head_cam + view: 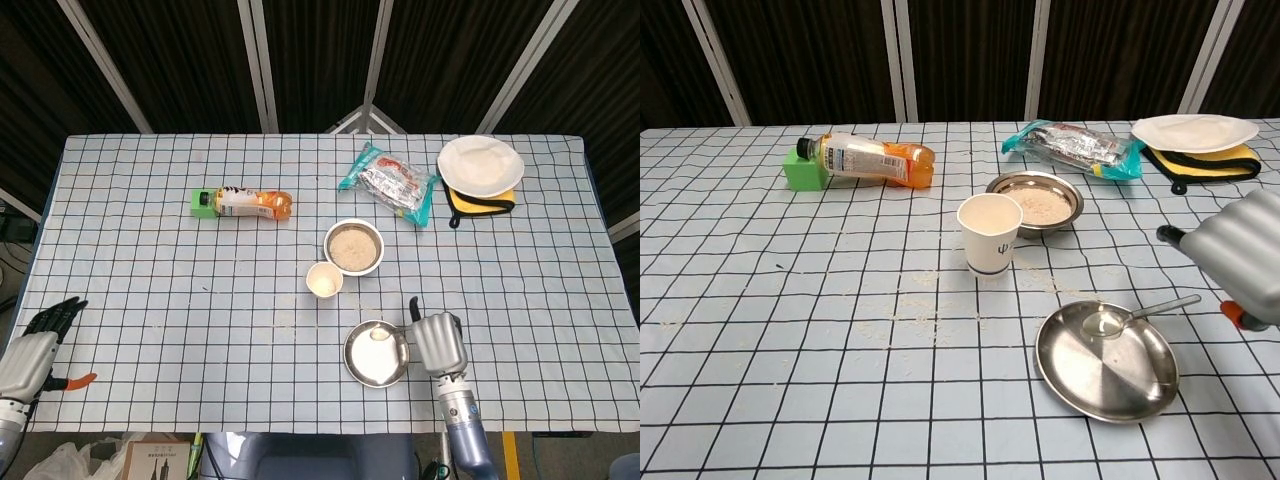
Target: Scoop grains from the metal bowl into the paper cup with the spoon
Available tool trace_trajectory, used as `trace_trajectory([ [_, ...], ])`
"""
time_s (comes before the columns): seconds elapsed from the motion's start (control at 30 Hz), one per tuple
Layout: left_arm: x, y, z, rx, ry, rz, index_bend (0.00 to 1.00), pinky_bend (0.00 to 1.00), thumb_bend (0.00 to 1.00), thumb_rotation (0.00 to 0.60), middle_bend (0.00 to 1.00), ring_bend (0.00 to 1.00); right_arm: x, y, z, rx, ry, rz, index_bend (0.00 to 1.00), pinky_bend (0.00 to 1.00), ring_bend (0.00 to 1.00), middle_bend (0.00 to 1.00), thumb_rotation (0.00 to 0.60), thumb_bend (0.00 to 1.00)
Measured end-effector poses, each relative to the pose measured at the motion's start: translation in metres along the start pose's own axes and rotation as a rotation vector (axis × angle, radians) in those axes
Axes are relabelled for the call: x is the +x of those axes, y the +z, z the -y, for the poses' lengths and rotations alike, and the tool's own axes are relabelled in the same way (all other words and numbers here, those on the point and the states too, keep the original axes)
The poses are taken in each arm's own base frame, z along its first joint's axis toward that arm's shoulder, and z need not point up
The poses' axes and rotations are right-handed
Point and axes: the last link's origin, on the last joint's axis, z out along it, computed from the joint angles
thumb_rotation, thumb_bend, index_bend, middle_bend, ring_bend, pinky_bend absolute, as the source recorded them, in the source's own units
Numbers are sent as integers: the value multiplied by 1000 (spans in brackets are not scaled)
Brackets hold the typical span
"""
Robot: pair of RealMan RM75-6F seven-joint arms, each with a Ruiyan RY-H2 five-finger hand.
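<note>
The metal bowl [353, 247] [1034, 202] holding pale grains sits mid-table. Just in front of it stands the white paper cup [324, 281] [990, 234]. Nearer to me lies a second, empty metal dish [376, 360] [1110, 375]. The spoon [380, 335] [1108, 321] rests in that dish, its handle lying over the right rim. My right hand [438, 342] [1245, 265] hovers just right of the handle's end, apart from it and holding nothing. My left hand [30, 355] hangs over the table near its left edge, fingers spread and empty.
An orange drink bottle [245, 202] [865, 158] lies on its side at the left. At the back right are a snack packet [390, 182] [1072, 146] and a white plate [480, 166] [1193, 131] on a yellow-black mitt. Stray grains dot the cloth in front of the cup.
</note>
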Motion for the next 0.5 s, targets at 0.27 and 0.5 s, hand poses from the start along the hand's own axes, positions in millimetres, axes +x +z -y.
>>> trace_trajectory([
  [0.27,4,1,1,-23,34,-50,0,0,0,600,0,0,-8,-17,-47,-52,63,-88,0,475,87,83,600,339],
  [0.5,6,-2,5,-59,118,-116,0,0,0,600,0,0,-27,-47,-93,-60,289,-81,0,255,0,0,600,210],
])
